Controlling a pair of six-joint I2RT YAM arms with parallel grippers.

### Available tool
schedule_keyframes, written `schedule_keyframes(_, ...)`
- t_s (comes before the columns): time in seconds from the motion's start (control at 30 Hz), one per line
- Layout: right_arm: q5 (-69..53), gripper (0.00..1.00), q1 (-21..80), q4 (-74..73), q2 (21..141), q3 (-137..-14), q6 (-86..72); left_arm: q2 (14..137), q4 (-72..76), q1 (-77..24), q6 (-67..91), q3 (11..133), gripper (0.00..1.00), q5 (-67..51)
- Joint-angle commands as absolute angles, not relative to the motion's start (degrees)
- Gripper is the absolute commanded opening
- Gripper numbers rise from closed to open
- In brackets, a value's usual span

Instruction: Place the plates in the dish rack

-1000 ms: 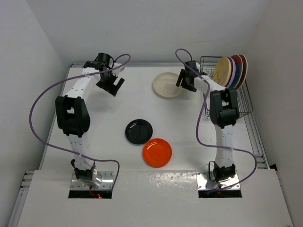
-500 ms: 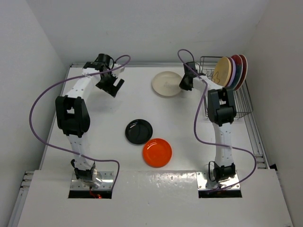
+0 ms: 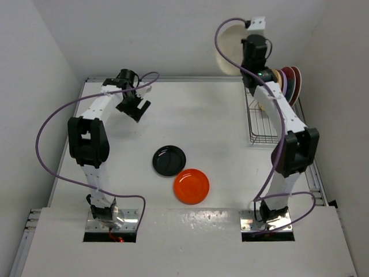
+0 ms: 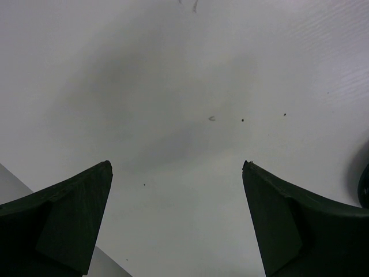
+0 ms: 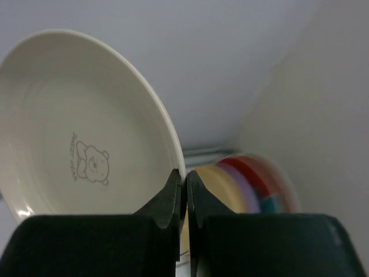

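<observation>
Right gripper [image 5: 184, 176] clamped on rim of cream bear-print plate [image 5: 86, 127], high above dish rack [image 3: 262, 124] at table's [image 3: 202, 115] far right corner, perhaps four coloured plates [image 3: 286, 83] racked, black plate [image 3: 169, 160] and orange-red plate [image 3: 191, 186] mid-table, left gripper [image 4: 176, 167] spread wide.

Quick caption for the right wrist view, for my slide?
Right pincer clamps the cream plate by its rim, racked plates beyond.
</observation>
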State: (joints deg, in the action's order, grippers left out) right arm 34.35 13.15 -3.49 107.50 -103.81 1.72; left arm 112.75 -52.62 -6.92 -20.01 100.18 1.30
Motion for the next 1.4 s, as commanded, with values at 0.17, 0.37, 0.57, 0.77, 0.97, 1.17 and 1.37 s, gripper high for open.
schedule_keyframes(0.17,55.11,0.0,4.67,28.8,104.85,-94.75,45.5,107.32,-54.23,-8.78,-31.71,88.34,0.97,-12.54)
schedule_keyframes(0.37,54.67,0.0,2.99,32.09,106.17,-89.04,46.77,105.47,-52.29,-10.1,-31.74,84.2,0.97,-20.13)
schedule_keyframes(0.57,55.63,0.0,3.95,30.32,106.35,-85.52,40.79,105.47,-51.77,-10.11,-31.73,83.67,0.97,-19.08)
schedule_keyframes(0.77,58.27,0.0,5.54,36.11,108.8,-80.6,43.59,105.47,-51.77,-10.11,-31.73,83.67,0.97,-18.54)
schedule_keyframes(0.97,61.95,0.0,7.73,40.16,113.89,-81.47,48.42,104.94,-51.77,-10.11,-31.73,83.67,0.97,-18.54)
schedule_keyframes(1.17,64.15,0.0,8.26,42.88,117.86,-84.2,52.19,104.94,-51.77,-10.11,-31.2,83.67,0.97,-18.54)
schedule_keyframes(1.37,64.69,0.0,9.58,41.53,120.23,-84.46,50.81,104.41,-52.29,-10.11,-31.2,83.67,0.98,-18.54)
